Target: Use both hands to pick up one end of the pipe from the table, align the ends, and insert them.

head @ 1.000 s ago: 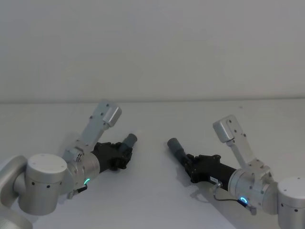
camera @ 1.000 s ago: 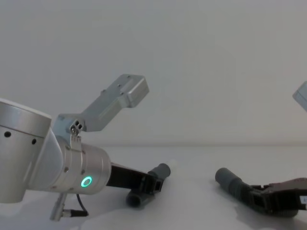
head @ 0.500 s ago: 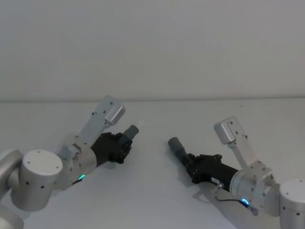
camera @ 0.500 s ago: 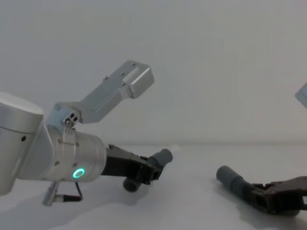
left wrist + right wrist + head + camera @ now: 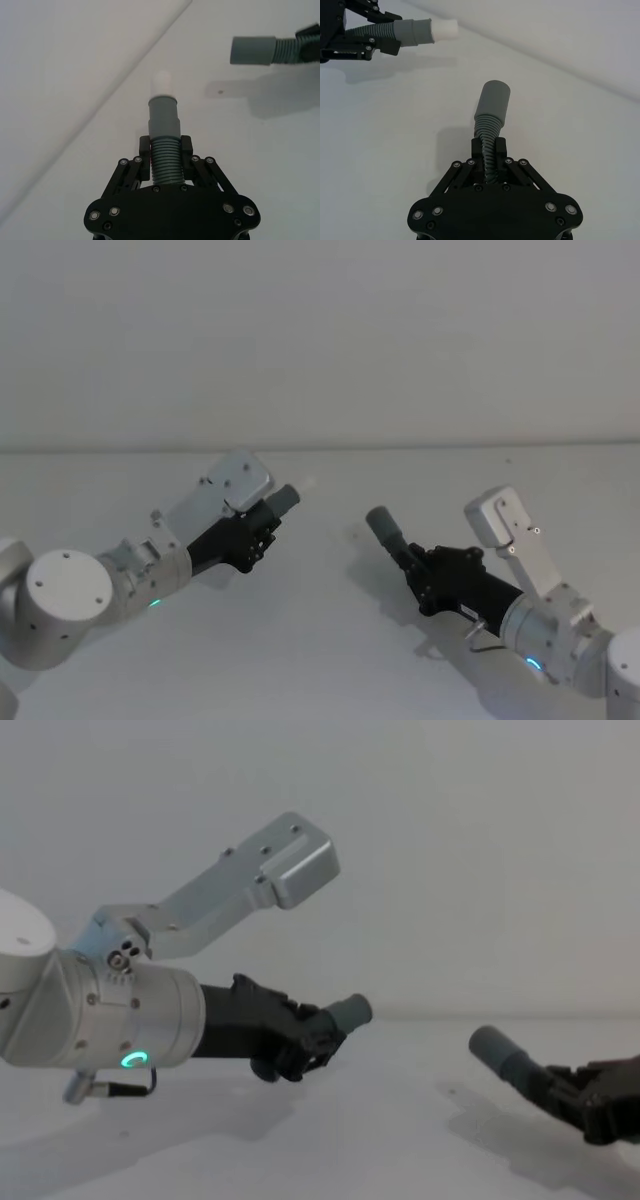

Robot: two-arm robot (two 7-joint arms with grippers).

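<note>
Grey ribbing runs back behind each gripper's black body, so the rear of both pieces is hidden. In the chest view the right gripper [image 5: 566, 1090] is cut off at the frame edge.

The left gripper [image 5: 165, 146] has its 2 fingers [image 5: 145, 146] clamped on the ribbed neck of the short piece [image 5: 164, 117]. The smooth grey collar and white tip [image 5: 163, 82] stick out past the fingertips. In the chest view that tip is hard to pick out against the pale background.

The right gripper [image 5: 489, 148] pinches the ribbed hose [image 5: 489, 134] between 2 closed fingers [image 5: 478, 148], just behind the smooth cuff [image 5: 492, 100], which juts out free.

Both pieces hang above the table [image 5: 330, 650], each with its shadow below. In the head view the tip [image 5: 306, 483] and the cuff [image 5: 381, 524] are apart with bare table between them. Each slants forward and inward, and they are not in line.
</note>
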